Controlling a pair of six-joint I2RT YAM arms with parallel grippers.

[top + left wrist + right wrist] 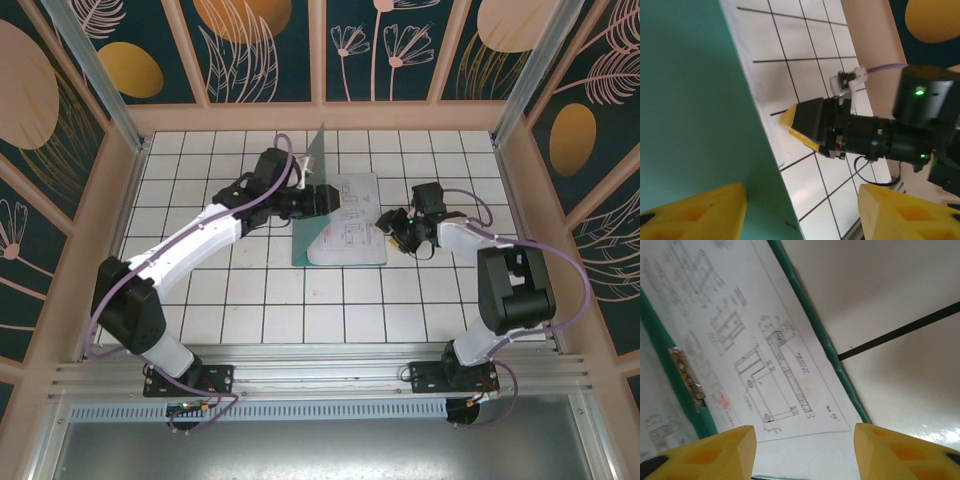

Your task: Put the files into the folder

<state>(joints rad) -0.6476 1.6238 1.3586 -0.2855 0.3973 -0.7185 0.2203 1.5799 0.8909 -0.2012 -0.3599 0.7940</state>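
The dark teal folder (303, 245) lies open on the tiled table, its cover (690, 100) standing nearly upright along the left side. The white files (350, 225) with line drawings rest on its lower leaf. My left gripper (330, 197) is over the files' left part, beside the raised cover. In the left wrist view its gripper (802, 215) is open, with the cover's edge running between the fingers and against the left one. My right gripper (393, 225) is at the files' right edge. It stands open (802, 452) just above the printed sheet (765, 340), holding nothing.
A metal clip (687, 377) sits on the folder's inner spine. The folder's teal edge (840, 370) borders the files. The right gripper's yellow fingertips (800, 125) point down at the printed sheet. Wooden walls (130, 170) enclose the table.
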